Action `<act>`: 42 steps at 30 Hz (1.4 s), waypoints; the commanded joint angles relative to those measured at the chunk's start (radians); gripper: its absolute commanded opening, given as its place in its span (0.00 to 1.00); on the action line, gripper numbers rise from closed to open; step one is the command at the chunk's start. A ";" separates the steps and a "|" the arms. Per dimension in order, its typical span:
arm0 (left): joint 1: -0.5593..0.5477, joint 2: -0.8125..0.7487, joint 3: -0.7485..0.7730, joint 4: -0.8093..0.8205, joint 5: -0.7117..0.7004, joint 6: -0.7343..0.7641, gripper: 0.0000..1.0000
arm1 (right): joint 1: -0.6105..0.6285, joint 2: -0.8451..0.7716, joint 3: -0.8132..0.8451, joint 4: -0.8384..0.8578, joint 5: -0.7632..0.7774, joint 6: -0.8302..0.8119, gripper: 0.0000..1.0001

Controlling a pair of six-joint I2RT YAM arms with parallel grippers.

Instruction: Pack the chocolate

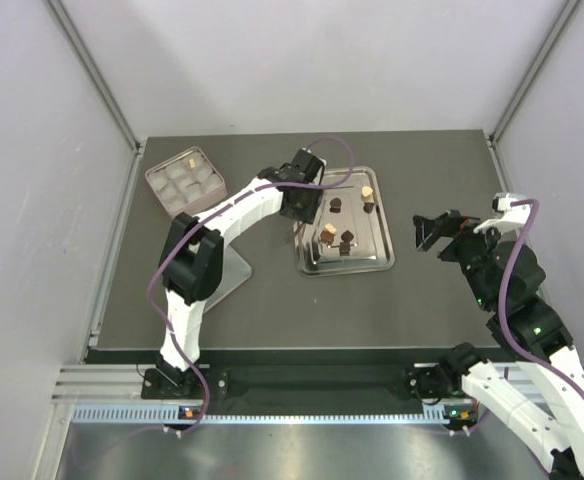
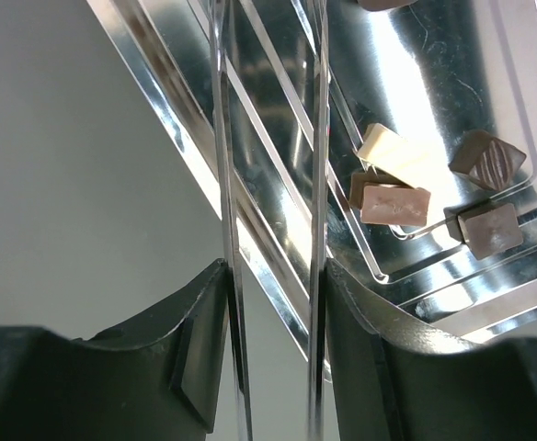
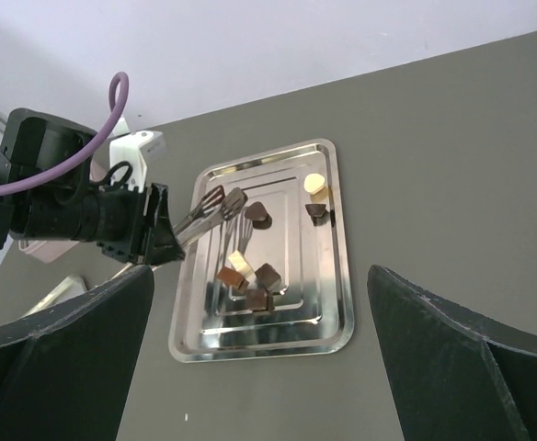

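Your left gripper is closed on the metal tongs, and their tips are over the steel tray. The chocolate lies in this tray, most pieces close together. Your right gripper hangs wide open beside the tray and holds nothing.

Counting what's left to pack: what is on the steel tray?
On the steel tray lie chocolate pieces: a cluster plus scattered ones. The left gripper holds tongs over it, covering whatever sits under their tips.

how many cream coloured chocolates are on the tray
2: one cream chocolate by the tray's far right corner, another among the brown pieces mid-tray; tongs may hide more.
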 commanded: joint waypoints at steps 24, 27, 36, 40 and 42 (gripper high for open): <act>0.000 0.007 0.116 -0.035 -0.062 0.028 0.38 | -0.002 -0.006 0.037 0.036 0.028 -0.022 1.00; 0.001 -0.032 0.133 -0.059 -0.092 0.042 0.38 | -0.002 -0.011 0.032 0.036 0.027 -0.022 1.00; 0.110 -0.132 0.228 -0.161 -0.150 0.068 0.37 | -0.002 -0.023 0.021 0.036 0.027 -0.019 1.00; 0.220 -0.184 0.232 -0.185 -0.170 0.061 0.37 | -0.002 -0.020 0.020 0.043 0.025 -0.022 1.00; 0.312 -0.198 0.223 -0.191 -0.162 0.050 0.37 | -0.002 -0.019 0.012 0.052 0.021 -0.015 1.00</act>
